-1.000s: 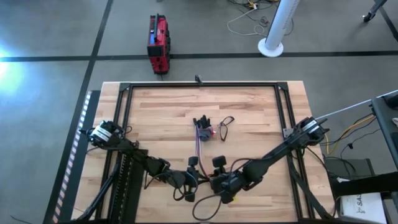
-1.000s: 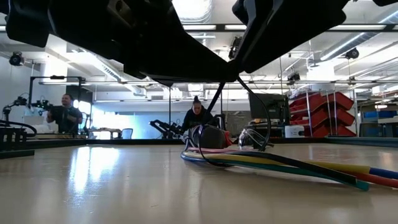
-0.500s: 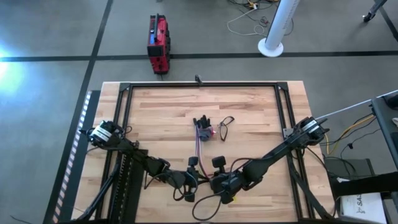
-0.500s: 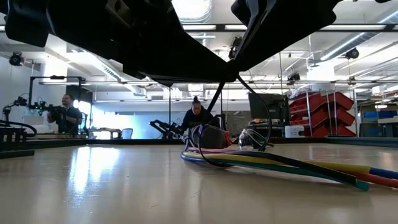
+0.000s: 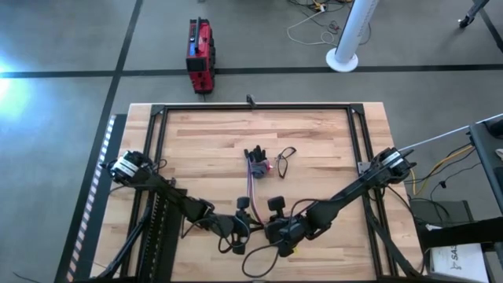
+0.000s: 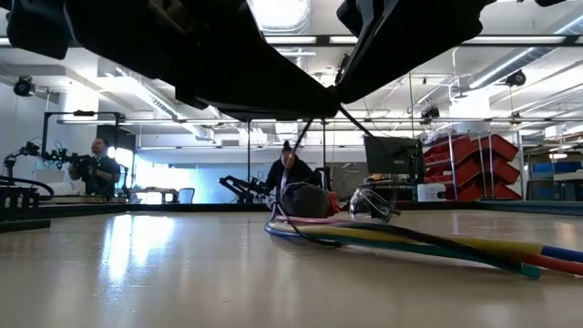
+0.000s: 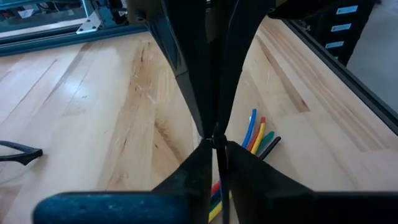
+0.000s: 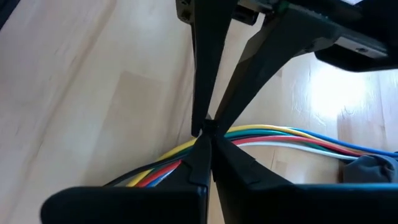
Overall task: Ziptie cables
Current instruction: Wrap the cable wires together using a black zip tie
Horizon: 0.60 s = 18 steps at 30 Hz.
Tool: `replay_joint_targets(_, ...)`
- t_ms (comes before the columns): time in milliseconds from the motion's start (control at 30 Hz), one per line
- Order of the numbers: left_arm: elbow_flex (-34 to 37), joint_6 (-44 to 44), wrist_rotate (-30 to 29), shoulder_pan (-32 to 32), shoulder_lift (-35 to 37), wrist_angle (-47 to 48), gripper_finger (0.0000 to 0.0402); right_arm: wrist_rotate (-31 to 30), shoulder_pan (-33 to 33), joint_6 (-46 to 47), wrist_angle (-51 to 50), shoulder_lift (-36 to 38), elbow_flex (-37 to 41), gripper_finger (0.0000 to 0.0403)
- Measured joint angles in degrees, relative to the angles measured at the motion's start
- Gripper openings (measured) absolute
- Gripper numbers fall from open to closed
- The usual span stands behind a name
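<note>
Only a fragment of lettering, "SA", is seen on a white box [image 5: 458, 262] at the lower right corner of the high view, beside the table; nothing else can be read.

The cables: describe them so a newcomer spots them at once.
Look to the middle of the wooden table. The cables run from a dark work glove there toward the edge where the arms meet. Unlike the black-framed safety glasses beside them, they are a many-coloured bundle.
</note>
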State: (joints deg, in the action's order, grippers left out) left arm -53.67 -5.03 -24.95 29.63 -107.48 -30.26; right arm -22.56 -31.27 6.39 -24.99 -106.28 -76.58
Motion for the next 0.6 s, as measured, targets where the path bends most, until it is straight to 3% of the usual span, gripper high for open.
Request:
replay_joint_targets(400,0.00,-2.39,0.00,0.00,0.83,1.36,0.0105,0.05,0.00,0.00,-0.22,0.00,0.00,0.0000)
replay_joint_targets(600,0.00,-8.43,0.02,-0.11,1.01,0.03,0.0122,0.05,0.00,0.00,-0.22,0.00,0.00,0.0000)
